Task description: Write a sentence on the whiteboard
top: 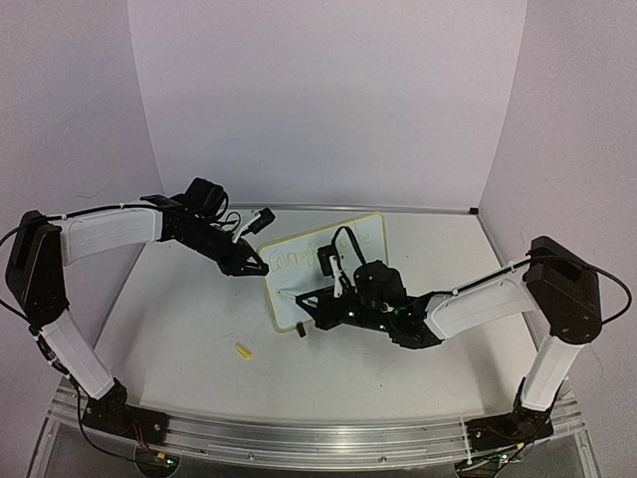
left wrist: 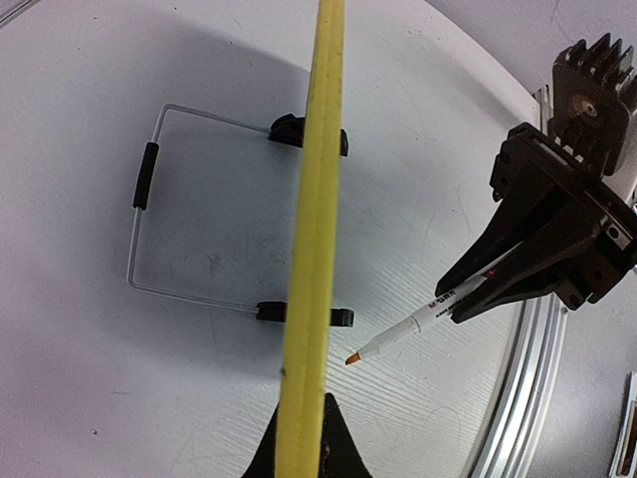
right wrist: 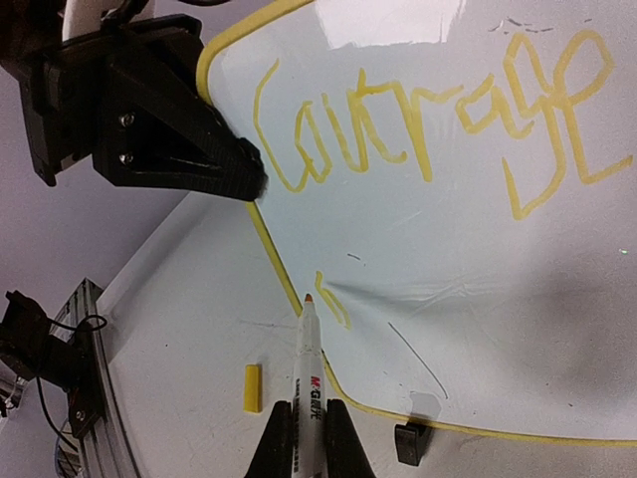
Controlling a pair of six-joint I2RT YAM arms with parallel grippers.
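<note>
The right claw (right wrist: 309, 433) is clamped on a marker (right wrist: 308, 363). The marker's tip points at the lower left of the whiteboard (right wrist: 498, 289), either just off the face or barely touching it; I cannot tell which. Just beside the tip sits one short yellow stroke, the start of a second line. Above it, the first line of the sentence (right wrist: 438, 129) is written and reads something like "Courage" in pale yellow.

The whiteboard stands tilted on the tabletop (top: 179, 329), propped by a wire stand (left wrist: 144, 229) between the two arms. The left claw (right wrist: 239, 177) is closed on the yellow frame at the board's left edge, steadying it. A small yellow piece, likely the cap (right wrist: 253, 386), lies on the tabletop just in front of the board.

The step in hand looks like the writing itself — one line down, the second barely begun. The next move calls for light, even tip pressure carried along under the first word. The left claw needs to hold firm so the board does not rock on its stand.
</note>
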